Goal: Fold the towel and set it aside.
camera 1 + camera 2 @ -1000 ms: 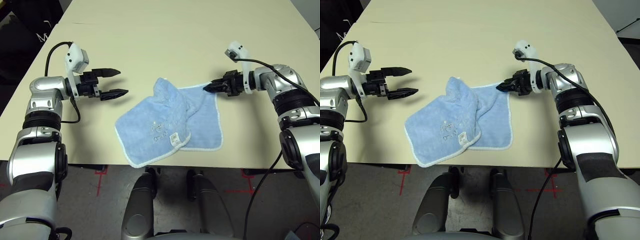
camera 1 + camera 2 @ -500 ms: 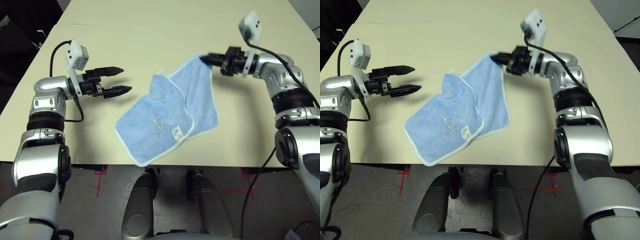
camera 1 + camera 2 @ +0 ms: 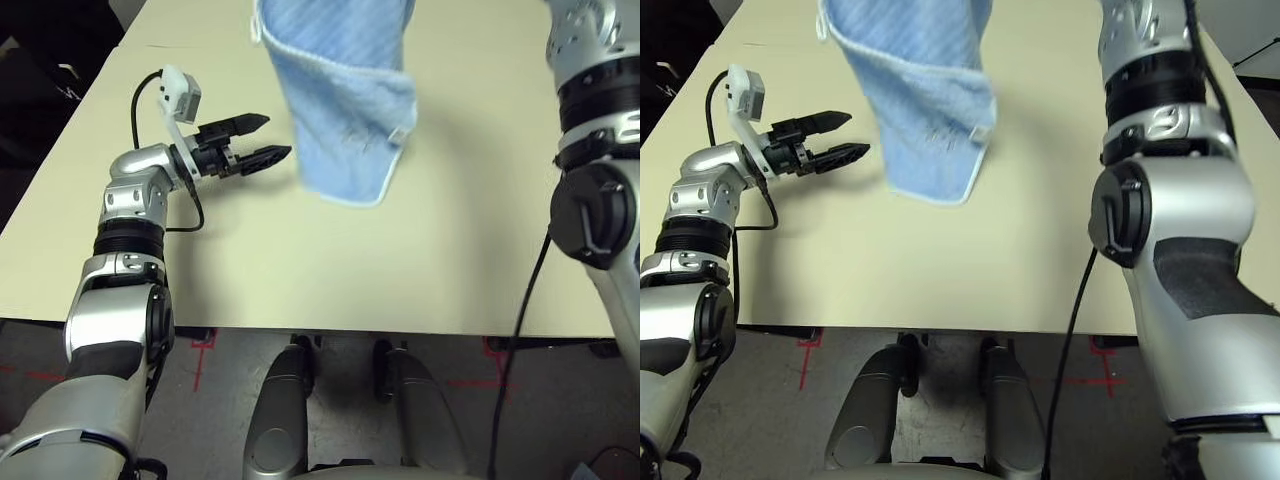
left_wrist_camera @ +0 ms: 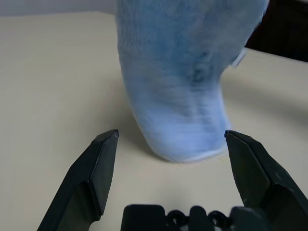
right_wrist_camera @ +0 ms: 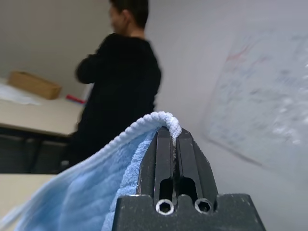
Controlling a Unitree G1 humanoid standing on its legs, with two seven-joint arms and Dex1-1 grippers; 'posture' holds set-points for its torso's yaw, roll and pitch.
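Observation:
The light-blue towel (image 3: pixel 342 100) hangs in the air over the middle of the table, white edging along its lower end and a small white tag on its right side. My right gripper (image 5: pixel 169 137) is shut on the towel's (image 5: pixel 96 192) top edge, high up, and my right forearm (image 3: pixel 590 60) rises at the right. My left gripper (image 3: pixel 277 135) stands open just left of the hanging cloth, its fingers pointing at it. In the left wrist view the towel's lower end (image 4: pixel 173 96) hangs between and beyond the open fingers (image 4: pixel 98 163), close to the tabletop.
The cream table (image 3: pixel 300 270) is bare around and in front of the towel. A person in dark clothes (image 5: pixel 120 91) stands in the room behind, near another table with a cardboard box (image 5: pixel 36 84).
My right gripper has lifted the towel from the table up into the air. My left gripper has moved a little right, toward the cloth, still open.

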